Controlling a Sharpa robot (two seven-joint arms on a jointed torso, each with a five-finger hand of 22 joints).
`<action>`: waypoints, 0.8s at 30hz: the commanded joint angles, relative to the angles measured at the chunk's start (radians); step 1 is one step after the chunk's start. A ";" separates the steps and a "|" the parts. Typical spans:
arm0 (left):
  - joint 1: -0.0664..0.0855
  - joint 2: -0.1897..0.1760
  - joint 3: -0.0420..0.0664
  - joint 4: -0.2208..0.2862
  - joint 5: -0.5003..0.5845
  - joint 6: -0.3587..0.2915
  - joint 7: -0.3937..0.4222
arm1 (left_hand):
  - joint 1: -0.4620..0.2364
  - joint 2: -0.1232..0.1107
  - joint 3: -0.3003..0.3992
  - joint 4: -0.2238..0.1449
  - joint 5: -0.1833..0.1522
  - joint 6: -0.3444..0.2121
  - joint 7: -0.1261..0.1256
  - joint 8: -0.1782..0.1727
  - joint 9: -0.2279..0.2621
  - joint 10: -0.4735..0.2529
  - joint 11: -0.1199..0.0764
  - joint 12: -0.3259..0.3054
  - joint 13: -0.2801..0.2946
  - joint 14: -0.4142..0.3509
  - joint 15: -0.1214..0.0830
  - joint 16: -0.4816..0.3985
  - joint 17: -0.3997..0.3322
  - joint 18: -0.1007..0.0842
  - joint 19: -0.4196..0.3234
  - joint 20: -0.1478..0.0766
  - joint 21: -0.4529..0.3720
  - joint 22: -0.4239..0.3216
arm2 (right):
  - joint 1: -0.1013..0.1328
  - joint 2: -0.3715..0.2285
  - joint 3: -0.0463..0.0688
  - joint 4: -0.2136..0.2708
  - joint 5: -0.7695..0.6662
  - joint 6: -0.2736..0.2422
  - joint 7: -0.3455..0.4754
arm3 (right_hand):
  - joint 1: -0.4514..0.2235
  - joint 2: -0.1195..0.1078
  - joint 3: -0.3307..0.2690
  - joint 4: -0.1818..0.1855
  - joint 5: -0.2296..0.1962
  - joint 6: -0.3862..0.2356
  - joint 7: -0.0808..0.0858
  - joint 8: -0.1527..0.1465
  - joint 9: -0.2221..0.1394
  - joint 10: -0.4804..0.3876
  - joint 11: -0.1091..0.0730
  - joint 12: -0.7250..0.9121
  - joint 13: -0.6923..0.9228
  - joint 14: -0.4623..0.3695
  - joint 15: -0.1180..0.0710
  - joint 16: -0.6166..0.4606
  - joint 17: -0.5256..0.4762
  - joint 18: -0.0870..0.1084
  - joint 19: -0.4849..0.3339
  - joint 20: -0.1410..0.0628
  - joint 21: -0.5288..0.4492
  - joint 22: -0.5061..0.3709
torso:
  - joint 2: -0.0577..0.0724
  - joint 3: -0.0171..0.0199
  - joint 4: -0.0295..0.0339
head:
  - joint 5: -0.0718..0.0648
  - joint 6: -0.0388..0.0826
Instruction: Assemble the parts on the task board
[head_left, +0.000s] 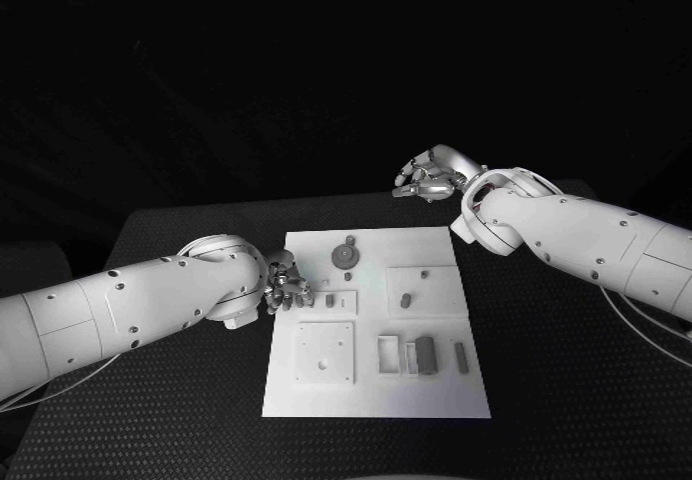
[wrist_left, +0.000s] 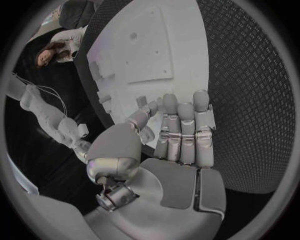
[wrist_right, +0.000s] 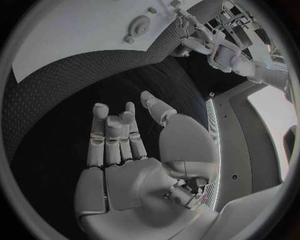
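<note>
At the centre of the black table (head_left: 173, 420) lies the white task board (head_left: 378, 330), its long side running from six toward twelve o'clock in the head view. On the board, near its twelve o'clock end, sits a round grey part (head_left: 345, 256) with a small piece just above it; toward three o'clock of the middle lies a short oblong part (head_left: 408, 298) on a raised square, and a small upright part (head_left: 330, 299) stands at about nine o'clock, close to the left edge. Down toward five o'clock a dark rectangular block (head_left: 424, 355) stands beside a pale open frame (head_left: 391, 356), with a slim bar (head_left: 462, 357) just to its right; a square plate (head_left: 326, 352) occupies the seven o'clock area. The left hand (head_left: 284, 283) is at the board's nine o'clock edge, fingers curled and close together over the rim, holding nothing; the left wrist view shows its fingers (wrist_left: 185, 131) bent, reaching just over the board's edge (wrist_left: 119, 65). The right hand (head_left: 430, 176) is off the board, beyond its one o'clock corner above the table; the right wrist view shows its fingers (wrist_right: 115, 135) loosely spread and empty, well apart from the board (wrist_right: 75, 35).
</note>
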 joint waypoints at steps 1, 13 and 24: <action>-0.003 -0.004 -0.004 -0.012 0.009 0.011 -0.020 | 0.002 0.000 0.026 -0.005 0.040 0.031 -0.021 0.006 0.003 0.034 -0.037 0.007 0.002 0.007 -0.009 0.005 0.000 0.020 0.002 -0.008 0.007 0.026 | -0.001 0.001 0.000 0.001 -0.002 0.011 0.011 | -0.001 0.005 -0.002 -0.003 0.006 -0.001 0.005 -0.005 0.000 -0.006 -0.002 0.005 -0.001 -0.008 -0.002 0.000 -0.001 0.016 -0.006 0.002 -0.004 0.015 | 0.000 0.0004 -0.0006 | 0.000 0.001; -0.003 -0.001 -0.004 -0.013 0.017 0.017 -0.014 | 0.004 -0.002 0.028 -0.005 0.042 0.033 -0.021 0.007 0.004 0.034 -0.038 0.011 0.004 0.007 -0.010 0.009 0.000 0.020 0.002 -0.008 0.011 0.026 | -0.001 0.001 0.000 0.000 -0.002 0.011 0.011 | -0.001 0.005 -0.002 -0.003 0.006 -0.001 0.005 -0.005 0.000 -0.006 -0.002 0.005 -0.002 -0.009 -0.002 0.000 -0.001 0.016 -0.006 0.002 -0.004 0.015 | 0.000 0.0007 -0.0002 | 0.000 0.000; -0.003 -0.001 -0.004 -0.019 0.017 0.034 -0.012 | 0.007 -0.011 0.031 -0.005 0.076 0.039 -0.024 0.009 0.008 0.034 -0.040 0.024 0.011 0.007 -0.012 0.023 0.001 0.020 -0.002 -0.010 0.027 0.026 | -0.001 0.002 0.000 0.000 -0.002 0.012 0.011 | -0.001 0.005 -0.002 -0.003 0.006 -0.001 0.005 -0.006 0.000 -0.006 -0.002 0.005 -0.002 -0.009 -0.002 0.000 -0.002 0.016 -0.006 0.002 -0.004 0.015 | 0.000 0.0008 -0.0002 | 0.000 -0.001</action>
